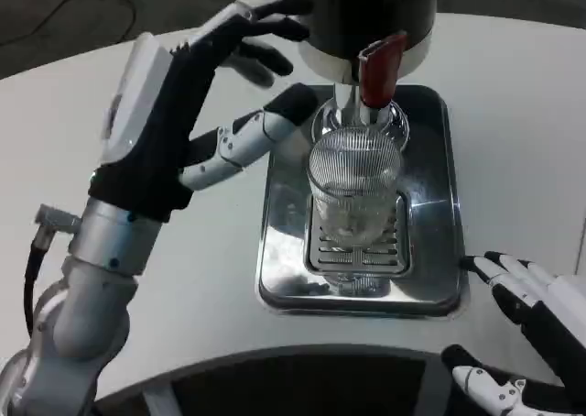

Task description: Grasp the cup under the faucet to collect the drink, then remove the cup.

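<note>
Nearest the camera, the curved front edge of the white tabletop [513, 159] gives way to a dark band below it. At that near edge, right of the tray [430, 251], the right hand [526, 343] is held above the tabletop with its fingers spread and nothing in them, its fingertips just beside the tray's near right corner but apart from it.

The tray is a shiny steel rectangle with a raised rim, lying flat on the tabletop. On its near half sits a slotted grate [357, 246], and the cup [354, 189], clear and ribbed, stands upright on that grate, directly under the faucet [352, 114]. I cannot tell whether there is any drink in it.

Left of the tray the left forearm rises from the near left corner, and the left hand [174, 114] is held above the tabletop, fingers apart and empty. Its thumb reaches toward the cup, close to it but not touching; its upper fingers reach toward the dispenser [366, 13].

Farther back, the dispenser's dark round body stands over the tray's far end, a red lever [380, 68] hanging at its front above the faucet. Beyond the tabletop's far edge lies dark grey floor [55, 22] with a thin cable across it.
</note>
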`<state>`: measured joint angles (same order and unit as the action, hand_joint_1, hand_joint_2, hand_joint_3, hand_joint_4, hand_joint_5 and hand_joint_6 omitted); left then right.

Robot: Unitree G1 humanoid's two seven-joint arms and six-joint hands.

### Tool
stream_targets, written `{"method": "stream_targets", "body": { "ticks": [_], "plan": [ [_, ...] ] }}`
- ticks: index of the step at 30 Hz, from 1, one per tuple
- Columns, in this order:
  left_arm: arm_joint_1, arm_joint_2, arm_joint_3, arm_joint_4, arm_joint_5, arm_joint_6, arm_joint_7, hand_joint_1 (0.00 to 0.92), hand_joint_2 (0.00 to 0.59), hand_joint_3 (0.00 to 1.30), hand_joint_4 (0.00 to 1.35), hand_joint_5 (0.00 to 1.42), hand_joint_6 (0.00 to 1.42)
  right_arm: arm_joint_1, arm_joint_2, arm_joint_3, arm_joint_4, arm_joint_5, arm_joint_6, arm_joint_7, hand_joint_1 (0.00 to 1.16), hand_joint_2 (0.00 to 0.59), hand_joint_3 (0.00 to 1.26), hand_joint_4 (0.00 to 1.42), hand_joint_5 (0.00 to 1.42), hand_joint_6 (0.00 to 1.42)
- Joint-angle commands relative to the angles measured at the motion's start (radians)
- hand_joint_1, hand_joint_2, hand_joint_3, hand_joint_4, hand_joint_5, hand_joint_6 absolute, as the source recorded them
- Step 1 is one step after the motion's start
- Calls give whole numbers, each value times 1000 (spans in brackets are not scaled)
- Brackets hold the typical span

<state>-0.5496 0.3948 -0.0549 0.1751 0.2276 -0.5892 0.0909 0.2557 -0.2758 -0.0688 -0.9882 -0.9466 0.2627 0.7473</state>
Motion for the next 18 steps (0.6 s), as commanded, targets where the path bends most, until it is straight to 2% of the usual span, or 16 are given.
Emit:
{"method": "stream_targets", "body": {
  "ticks": [1, 6, 9, 12, 18],
  "plan": [
    [-31, -14, 19, -44, -154, 33, -124, 58, 174, 392, 395, 530, 553, 3, 1, 8, 3, 2, 6, -1, 292, 405, 63, 0, 0, 0],
    [-36, -12, 24, -74, -299, 130, -285, 2, 170, 395, 377, 494, 517, 6, 0, 6, 2, 2, 8, -4, 292, 405, 63, 0, 0, 0],
    [-39, -1, 33, -88, -376, 213, -379, 0, 155, 395, 356, 469, 461, 9, -2, 2, -1, 5, 9, -5, 292, 405, 63, 0, 0, 0],
    [-50, 5, 43, -93, -418, 277, -445, 0, 150, 395, 344, 464, 443, 12, -3, 0, -3, 7, 10, -4, 292, 405, 63, 0, 0, 0],
    [-84, 7, 58, -105, -459, 371, -554, 0, 132, 310, 259, 360, 329, 12, -7, -3, -5, 13, 10, -2, 292, 405, 63, 0, 0, 0]
  ]
}}
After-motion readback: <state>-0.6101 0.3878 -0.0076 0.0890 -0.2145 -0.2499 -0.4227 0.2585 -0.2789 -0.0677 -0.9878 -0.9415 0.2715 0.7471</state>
